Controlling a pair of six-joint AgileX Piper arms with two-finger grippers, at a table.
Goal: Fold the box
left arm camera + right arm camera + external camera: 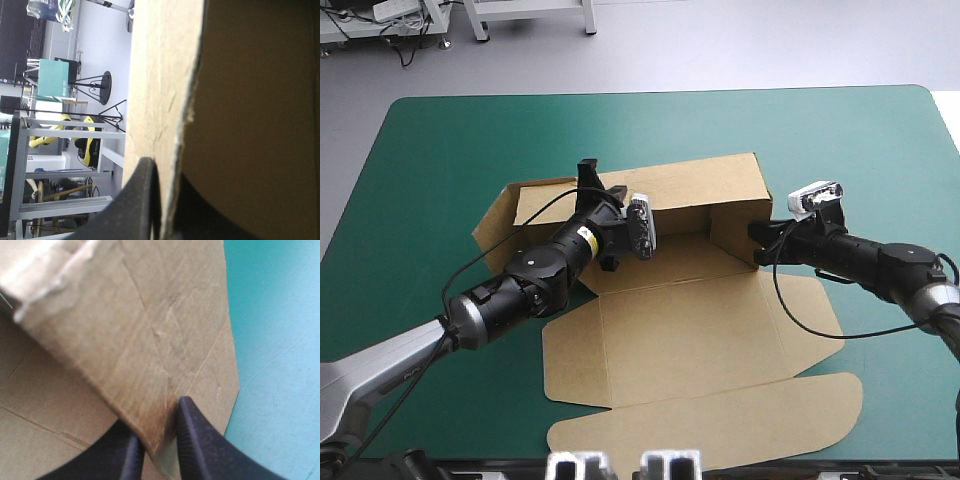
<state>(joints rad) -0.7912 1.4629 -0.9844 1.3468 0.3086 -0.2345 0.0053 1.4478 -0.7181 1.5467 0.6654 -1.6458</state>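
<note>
The brown box (690, 320) lies mid-table with its back wall and right side wall raised and its lid panel flat toward the front edge. A left flap splays outward on the cover. My left gripper (590, 182) sits at the top edge of the back wall, shut on the box. In the left wrist view the board (165, 75) runs edge-on between the black fingers (140, 200). My right gripper (757, 232) pinches the near corner of the right wall. In the right wrist view that wall (125, 340) passes between my right gripper (157, 452).
The teal-green cover (450, 150) lies bare around the box on the left, right and far sides. The lid's rounded front flap (720, 420) reaches close to the table's front edge. Bare cover (275, 340) shows beside the right wall.
</note>
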